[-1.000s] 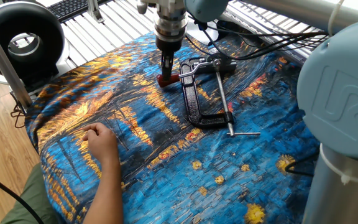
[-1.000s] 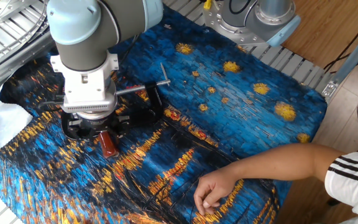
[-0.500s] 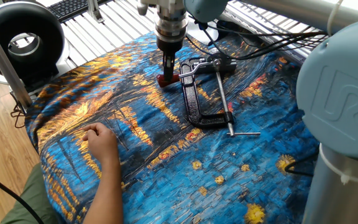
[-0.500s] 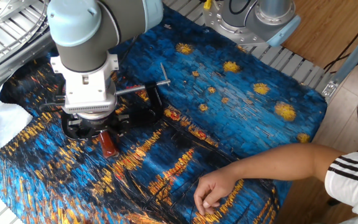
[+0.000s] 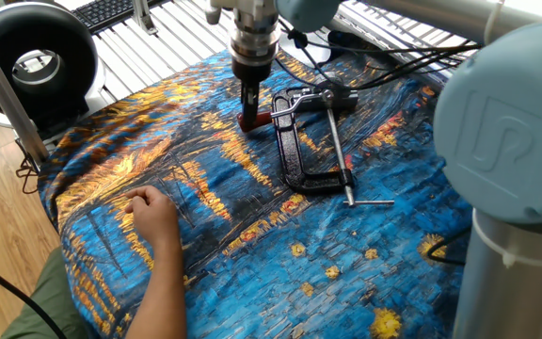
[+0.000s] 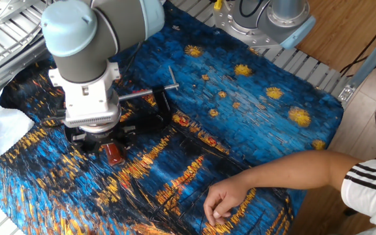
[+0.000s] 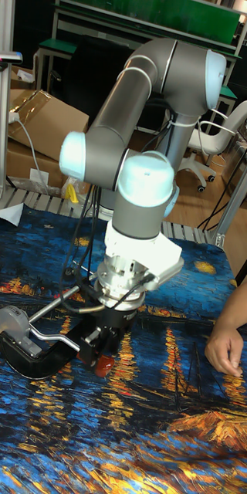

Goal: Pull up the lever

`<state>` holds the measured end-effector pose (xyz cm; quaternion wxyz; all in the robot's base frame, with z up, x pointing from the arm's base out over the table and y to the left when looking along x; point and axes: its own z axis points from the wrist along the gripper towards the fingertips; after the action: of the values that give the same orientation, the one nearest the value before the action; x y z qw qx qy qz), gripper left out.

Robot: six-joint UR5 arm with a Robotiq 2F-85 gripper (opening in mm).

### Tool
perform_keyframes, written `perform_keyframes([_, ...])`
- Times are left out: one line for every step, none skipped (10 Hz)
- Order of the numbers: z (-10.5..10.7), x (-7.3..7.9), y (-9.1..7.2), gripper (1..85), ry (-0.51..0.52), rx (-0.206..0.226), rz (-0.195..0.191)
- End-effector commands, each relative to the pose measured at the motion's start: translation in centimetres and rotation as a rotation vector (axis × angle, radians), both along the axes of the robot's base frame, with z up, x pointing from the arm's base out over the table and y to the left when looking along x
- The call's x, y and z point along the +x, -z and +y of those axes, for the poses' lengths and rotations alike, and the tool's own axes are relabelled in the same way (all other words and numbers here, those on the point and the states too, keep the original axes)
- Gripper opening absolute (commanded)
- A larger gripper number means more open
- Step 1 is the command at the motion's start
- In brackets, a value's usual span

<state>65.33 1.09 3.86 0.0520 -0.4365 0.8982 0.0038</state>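
A black C-shaped clamp (image 5: pixel 294 155) lies on the painted blue-and-orange cloth (image 5: pixel 252 254). Its lever (image 5: pixel 253 120), a bent silver arm with a dark red sleeve, sticks out at the clamp's far left end. My gripper (image 5: pixel 250 105) comes straight down on it, and its dark fingers are partly open at the lever's red tip. In the other fixed view the wrist covers the fingers and only the red sleeve of the lever (image 6: pixel 114 154) shows below the gripper (image 6: pixel 107 140). The tall view shows the gripper (image 7: pixel 108 345) over the lever's red tip (image 7: pixel 103 364) beside the clamp (image 7: pixel 38 353).
A long silver threaded rod (image 5: pixel 339 151) with a small crossbar runs along the clamp. A person's hand (image 5: pixel 153 217) rests on the cloth near the front edge. A black round fan (image 5: pixel 34 58) stands at the back left, with cables behind the clamp.
The arm's wrist and upper links have shifted slightly to the left. The gripper stays at the lever, and the red tip has hardly moved.
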Motion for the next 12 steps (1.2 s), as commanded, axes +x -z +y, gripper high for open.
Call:
perform_keyframes([-0.1, 0.5, 1.0, 59.3, -0.015, 0.016, 0.0])
perform_keyframes([-0.3, 0.5, 1.3, 58.7, -0.021, 0.015, -0.001])
perform_keyframes([-0.3, 0.5, 1.6, 58.7, -0.021, 0.02, -0.001])
perform_keyframes([-0.3, 0.4, 1.8, 57.7, -0.021, 0.012, 0.003])
perform_keyframes([-0.1, 0.4, 2.0, 56.7, -0.016, 0.011, 0.003])
perform_keyframes([0.2, 0.3, 2.2, 55.7, -0.012, 0.019, 0.001])
perform_keyframes([0.2, 0.2, 2.3, 55.7, -0.01, 0.022, 0.003])
perform_keyframes([0.3, 0.0, 2.4, 55.7, -0.01, 0.03, 0.005])
perform_keyframes([0.3, -0.1, 2.4, 55.7, -0.01, 0.035, 0.006])
perform_keyframes([0.1, -0.2, 2.3, 54.0, -0.009, 0.027, 0.008])
perform_keyframes([0.1, -0.3, 2.3, 52.0, -0.001, 0.029, 0.01])
perform_keyframes([0.2, -0.3, 2.2, 50.7, 0.006, 0.032, 0.012])
